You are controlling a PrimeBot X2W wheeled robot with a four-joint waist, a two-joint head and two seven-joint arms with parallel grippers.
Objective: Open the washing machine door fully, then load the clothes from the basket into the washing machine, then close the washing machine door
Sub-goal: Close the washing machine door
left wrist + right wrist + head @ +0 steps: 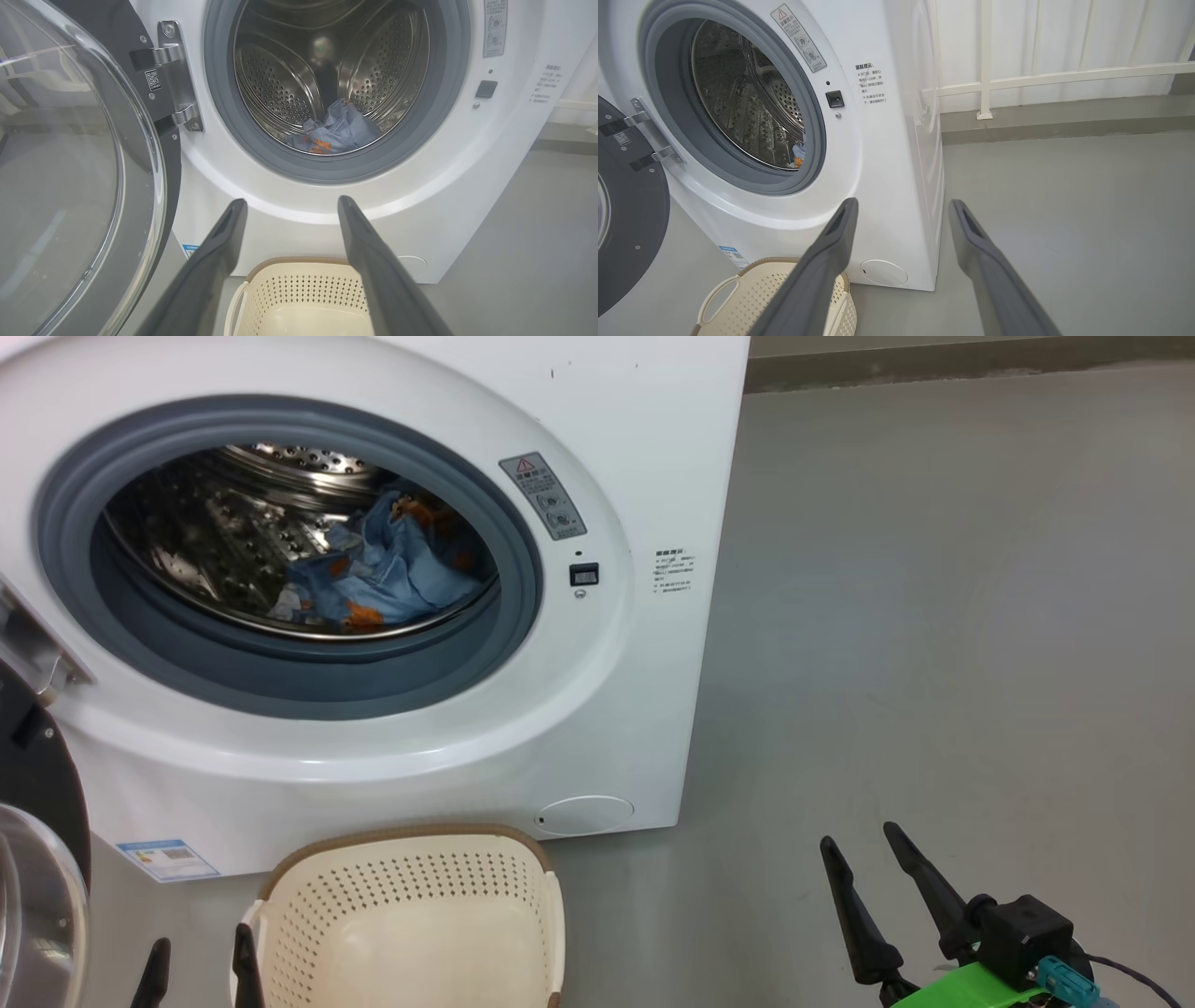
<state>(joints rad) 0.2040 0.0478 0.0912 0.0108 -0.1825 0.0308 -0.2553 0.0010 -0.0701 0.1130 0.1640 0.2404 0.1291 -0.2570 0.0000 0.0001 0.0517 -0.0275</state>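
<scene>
The white washing machine [644, 448] stands with its door [70, 186] swung wide open to the left, glass bowl facing me. Inside the steel drum lies the blue garment with orange bears [383, 574], also seen low in the drum as blue fabric [338, 130]. No cream-white garment is visible. The cream basket [411, 915] sits on the floor right in front of the machine, and the part of its inside that shows holds nothing. My left gripper [289, 205] is open above the basket, fingers toward the drum. My right gripper [859, 845] is open over the floor to the right.
Grey floor [934, 616] stretches to the right of the machine. A white railing [1064, 77] and curtain stand behind at the wall. The door hinge [175, 74] sits at the opening's left edge.
</scene>
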